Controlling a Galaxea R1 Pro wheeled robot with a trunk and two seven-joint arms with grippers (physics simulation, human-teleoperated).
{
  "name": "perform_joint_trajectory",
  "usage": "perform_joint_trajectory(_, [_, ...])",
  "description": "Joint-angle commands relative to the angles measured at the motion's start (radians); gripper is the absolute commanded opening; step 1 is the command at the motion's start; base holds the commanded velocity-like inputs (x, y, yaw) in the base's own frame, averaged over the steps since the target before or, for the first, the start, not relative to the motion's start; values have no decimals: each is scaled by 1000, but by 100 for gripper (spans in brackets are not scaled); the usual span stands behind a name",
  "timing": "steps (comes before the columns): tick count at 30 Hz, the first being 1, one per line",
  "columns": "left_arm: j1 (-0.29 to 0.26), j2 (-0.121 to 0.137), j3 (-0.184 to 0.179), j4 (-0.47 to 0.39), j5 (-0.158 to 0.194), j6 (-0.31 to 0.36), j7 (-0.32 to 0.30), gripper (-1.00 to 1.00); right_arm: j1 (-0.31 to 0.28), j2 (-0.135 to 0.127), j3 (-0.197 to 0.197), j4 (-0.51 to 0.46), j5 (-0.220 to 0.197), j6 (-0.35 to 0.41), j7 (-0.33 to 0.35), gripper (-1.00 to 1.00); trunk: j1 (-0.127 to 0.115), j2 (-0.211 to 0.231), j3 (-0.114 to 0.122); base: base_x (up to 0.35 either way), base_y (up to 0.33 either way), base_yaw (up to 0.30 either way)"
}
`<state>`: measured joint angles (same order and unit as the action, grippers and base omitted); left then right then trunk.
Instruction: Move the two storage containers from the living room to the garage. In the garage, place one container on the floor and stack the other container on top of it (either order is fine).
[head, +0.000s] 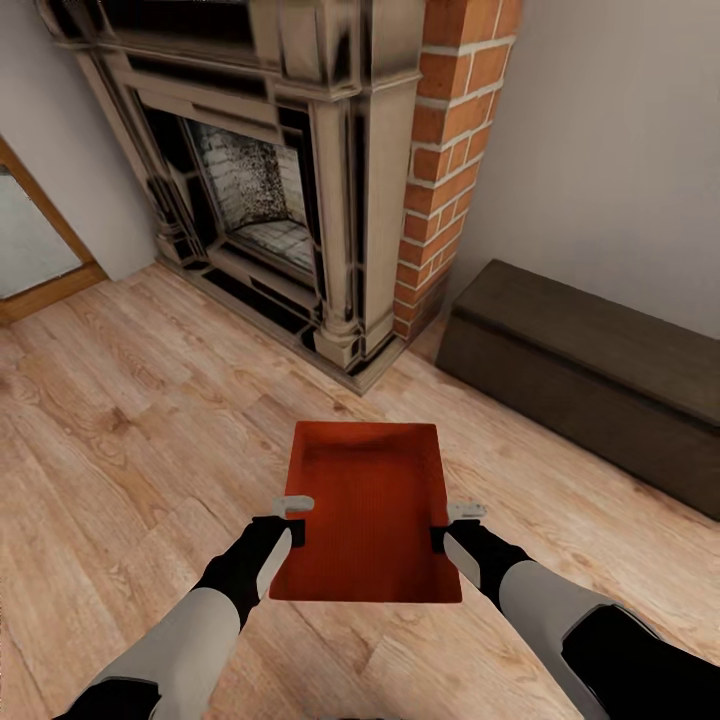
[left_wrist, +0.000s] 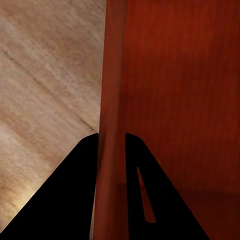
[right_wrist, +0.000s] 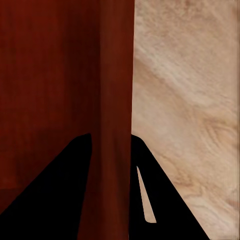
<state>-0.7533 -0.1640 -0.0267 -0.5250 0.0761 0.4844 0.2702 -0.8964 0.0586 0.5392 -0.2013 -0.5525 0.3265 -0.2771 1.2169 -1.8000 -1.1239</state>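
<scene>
Wood-plank flooring (head: 120, 440) lay below; the storage container (head: 368, 520) sat between left gripper (head: 290, 520) and right gripper (head: 455, 525), each clamping a long wall.

Head view looks down from above; wrist views sit close, sharing the container (head: 365, 510) walls.

Even, diffuse indoor light, moderately bright, no clear source. Soft render, slightly smeared textures on the wood floor (head: 120, 420). Fireplace (head: 260, 190) opening pale, far left. Bin (head: 365, 510) interior shaded deeper at its far wall. Wrist views: fingers (left_wrist: 60, 200) pure black silhouettes, no detail; floor grain blurry. No glare.
</scene>
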Motion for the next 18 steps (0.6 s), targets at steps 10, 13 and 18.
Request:
perform_joint_trajectory(10, [0, 1, -7, 14, 17, 10, 10, -100, -1, -2, 8, -6, -1, -64, -3, -100, -39, 70, 31, 0, 0, 0])
perform_joint_trajectory(13, [0, 1, -7, 14, 17, 10, 10, -100, -1, -2, 8, -6, -1, -64, -2, -100, -50, 91, 40, 0, 0, 0])
perform_joint_trajectory(18, [0, 1, -7, 14, 18, 12, 10, -100, -1, -3, 8, -6, -1, -66, 6, -100, -69, 126, 56, 0, 0, 0])
